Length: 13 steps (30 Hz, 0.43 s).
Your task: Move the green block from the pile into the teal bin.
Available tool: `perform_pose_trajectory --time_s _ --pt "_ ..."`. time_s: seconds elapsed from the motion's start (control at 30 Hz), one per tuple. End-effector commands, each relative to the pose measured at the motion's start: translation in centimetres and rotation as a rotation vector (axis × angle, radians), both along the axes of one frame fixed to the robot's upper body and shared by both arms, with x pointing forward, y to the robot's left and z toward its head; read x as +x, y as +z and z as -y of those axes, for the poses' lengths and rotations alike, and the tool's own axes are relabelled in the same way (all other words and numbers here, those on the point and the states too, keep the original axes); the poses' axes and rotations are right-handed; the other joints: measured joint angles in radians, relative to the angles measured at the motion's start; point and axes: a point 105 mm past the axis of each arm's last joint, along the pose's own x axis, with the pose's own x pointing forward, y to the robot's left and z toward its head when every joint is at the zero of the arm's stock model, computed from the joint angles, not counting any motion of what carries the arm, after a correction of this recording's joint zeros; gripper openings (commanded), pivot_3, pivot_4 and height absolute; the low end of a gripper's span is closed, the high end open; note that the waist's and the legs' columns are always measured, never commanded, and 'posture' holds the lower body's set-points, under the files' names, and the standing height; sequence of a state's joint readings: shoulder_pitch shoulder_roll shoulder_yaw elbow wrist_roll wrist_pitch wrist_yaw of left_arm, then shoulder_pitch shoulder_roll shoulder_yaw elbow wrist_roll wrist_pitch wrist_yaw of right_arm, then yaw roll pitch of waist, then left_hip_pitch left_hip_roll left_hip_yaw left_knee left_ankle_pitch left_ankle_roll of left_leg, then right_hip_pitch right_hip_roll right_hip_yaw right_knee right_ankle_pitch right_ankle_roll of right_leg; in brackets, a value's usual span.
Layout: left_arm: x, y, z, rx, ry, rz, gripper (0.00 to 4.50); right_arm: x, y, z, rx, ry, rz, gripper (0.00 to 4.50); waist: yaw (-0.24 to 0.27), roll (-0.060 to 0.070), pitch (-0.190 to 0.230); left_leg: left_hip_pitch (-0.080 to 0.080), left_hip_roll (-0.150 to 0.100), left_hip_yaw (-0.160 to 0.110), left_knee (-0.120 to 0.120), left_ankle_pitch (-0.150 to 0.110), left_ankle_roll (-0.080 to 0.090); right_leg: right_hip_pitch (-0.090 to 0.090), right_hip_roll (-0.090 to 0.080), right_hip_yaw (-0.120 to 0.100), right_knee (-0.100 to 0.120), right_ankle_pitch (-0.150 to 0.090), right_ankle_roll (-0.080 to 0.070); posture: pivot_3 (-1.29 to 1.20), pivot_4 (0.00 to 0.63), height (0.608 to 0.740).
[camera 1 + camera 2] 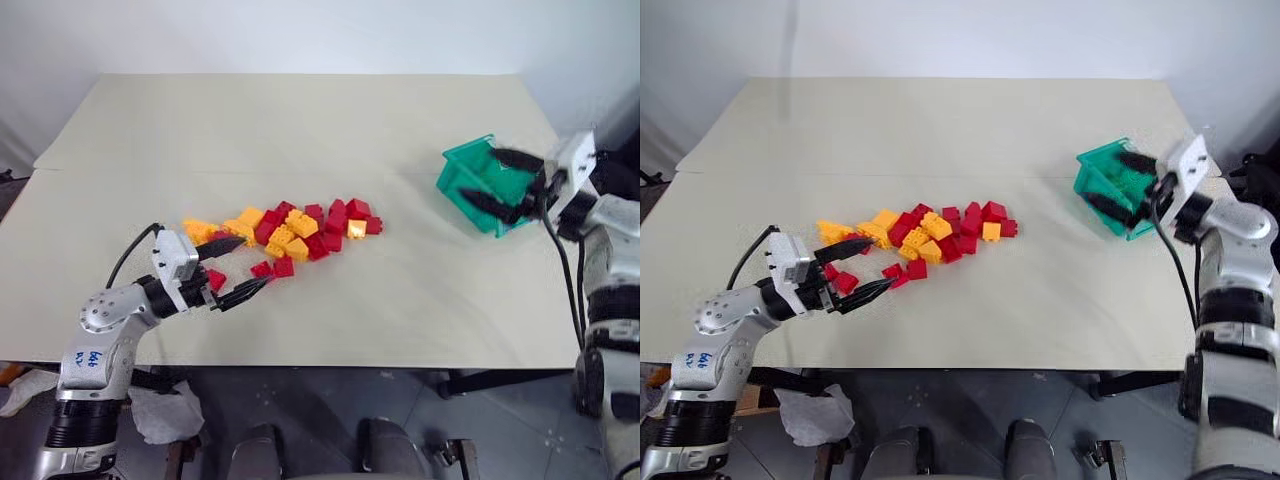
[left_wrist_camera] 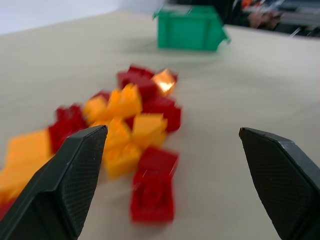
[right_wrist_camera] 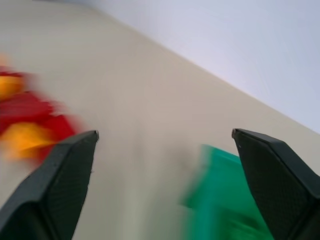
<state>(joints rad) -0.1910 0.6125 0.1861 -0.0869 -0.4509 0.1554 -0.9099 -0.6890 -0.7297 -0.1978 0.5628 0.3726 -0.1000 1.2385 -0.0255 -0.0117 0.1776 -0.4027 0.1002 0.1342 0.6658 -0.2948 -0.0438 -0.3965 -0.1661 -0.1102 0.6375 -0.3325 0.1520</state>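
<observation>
The right hand [image 1: 508, 184], its black fingers spread and empty, hovers at the teal plastic bin [image 1: 466, 178] at right of frame. The left hand [image 1: 238, 268] gapes by the red-and-yellow brick pile [image 1: 290, 230]. No green block shows among them; likely already binned.

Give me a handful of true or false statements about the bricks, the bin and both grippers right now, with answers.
1. The teal plastic bin sits on the beige table. True.
2. The right gripper is shut. False: open, at the bin.
3. The left gripper is open beside the pile of red and yellow studded bricks. True.
4. The left gripper grips a yellow brick. False: nothing is between its fingers.
</observation>
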Motion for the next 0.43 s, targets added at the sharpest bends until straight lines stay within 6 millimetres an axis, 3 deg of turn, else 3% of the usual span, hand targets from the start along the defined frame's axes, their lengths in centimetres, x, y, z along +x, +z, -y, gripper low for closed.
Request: perform_pose_trajectory --time_s 0.03,0.13,0.2,0.43 --pt "-0.3 0.2 -1.4 0.063 0.034 0.060 4.50 -4.4 -0.3 -2.4 -0.049 0.161 0.006 4.47 0.009 0.000 0.000 0.000 0.000 0.000 0.000 0.000 0.000 0.000 0.000 0.000 -0.001 0.000 0.000 0.00 0.150 0.740" --pt "-0.1 0.3 -1.9 0.069 0.069 0.083 4.50 -7.9 -3.0 -3.7 -0.051 0.201 -0.066 4.47 0.024 0.000 0.000 0.000 0.000 0.000 0.000 0.000 0.000 0.000 0.000 0.000 -0.001 0.000 0.000 0.00 0.150 0.740" --pt "-0.1 0.3 -2.1 0.065 0.088 0.089 4.50 -9.1 -4.6 -3.5 -0.059 0.181 -0.101 4.47 0.027 0.000 0.000 0.000 0.000 0.000 0.000 0.000 0.000 0.000 0.000 0.000 -0.001 0.000 0.000 0.00 0.150 0.740" --pt "-1.1 -0.6 -2.8 0.062 0.123 0.061 4.50 -9.4 -5.5 -1.7 0.010 0.010 -0.079 4.47 0.019 -0.001 0.000 0.003 0.001 0.001 0.001 0.000 0.000 0.002 0.000 0.000 -0.001 0.000 0.000 0.00 0.150 0.740"
